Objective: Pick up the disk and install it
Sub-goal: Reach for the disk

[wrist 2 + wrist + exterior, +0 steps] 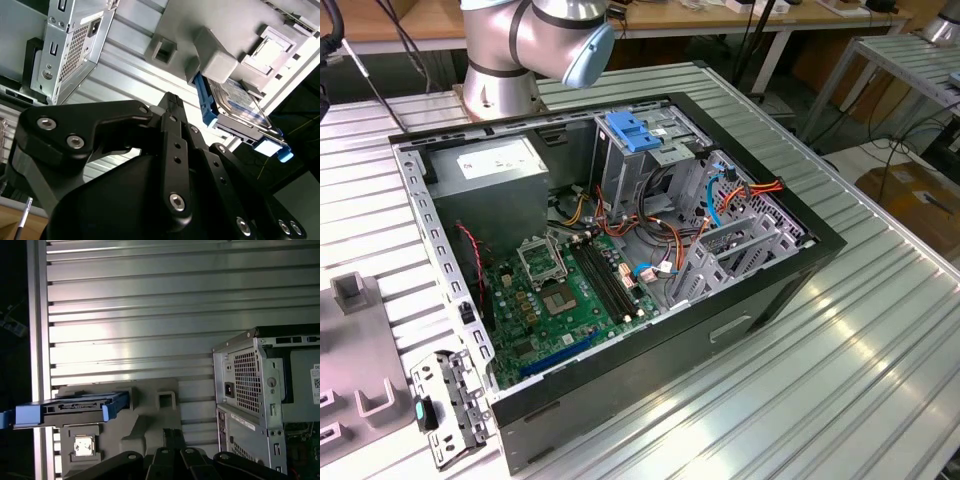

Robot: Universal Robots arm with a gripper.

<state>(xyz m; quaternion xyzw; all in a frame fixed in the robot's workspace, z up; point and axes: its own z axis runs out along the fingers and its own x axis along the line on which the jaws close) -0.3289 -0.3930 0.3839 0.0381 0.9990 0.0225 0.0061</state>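
The disk (239, 106), a dark drive framed by bright blue rails, rests on a grey holder block (215, 57) on the slatted table. In the first wrist view the disk (70, 409) is seen edge-on, sticking out past the holder (150, 407). My gripper (172, 98) hangs above the table, apart from the disk and a short way to its side. Its black fingers meet at the tip with nothing between them, as the gripper (173, 433) in the first wrist view also shows. The open computer case (620, 250) lies on its side in the exterior view.
A paler blue slotted bracket (635, 133) sits on the case's drive cage (655, 160), among orange and blue cables. The case's rear panel (250, 385) stands near the holder. Grey fixture blocks (350, 300) and a small metal bracket (450, 405) lie at the exterior view's left.
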